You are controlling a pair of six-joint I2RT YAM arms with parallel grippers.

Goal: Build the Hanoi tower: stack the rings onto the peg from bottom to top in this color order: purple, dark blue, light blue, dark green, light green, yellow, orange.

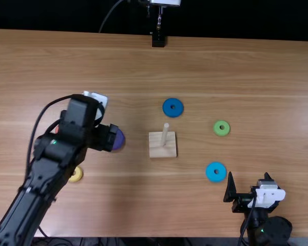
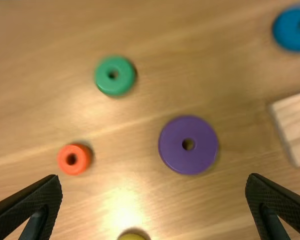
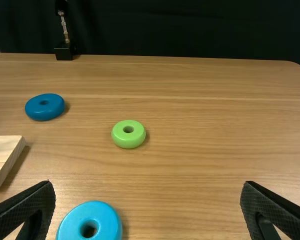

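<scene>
In the top view my left gripper (image 1: 109, 138) hangs over the table beside the purple ring (image 1: 119, 139), covering part of it. The left wrist view has the left gripper (image 2: 154, 202) open above the table, with the purple ring (image 2: 188, 145), dark green ring (image 2: 115, 75), orange ring (image 2: 74, 159) and yellow ring (image 2: 132, 236) below. My right gripper (image 1: 250, 183) is near the front edge, fingers apart; its wrist view shows the gripper (image 3: 148, 207) open. The peg (image 1: 165, 134) stands bare on its wooden base (image 1: 162, 149). Dark blue (image 1: 173, 107), light green (image 1: 221, 128) and light blue (image 1: 216, 171) rings lie around it.
A small black stand (image 1: 158, 39) is at the table's far edge, with dark cloth behind. The left arm (image 1: 56, 164) reaches across the table's left part, over the area by the yellow and orange rings. A cable runs along that arm.
</scene>
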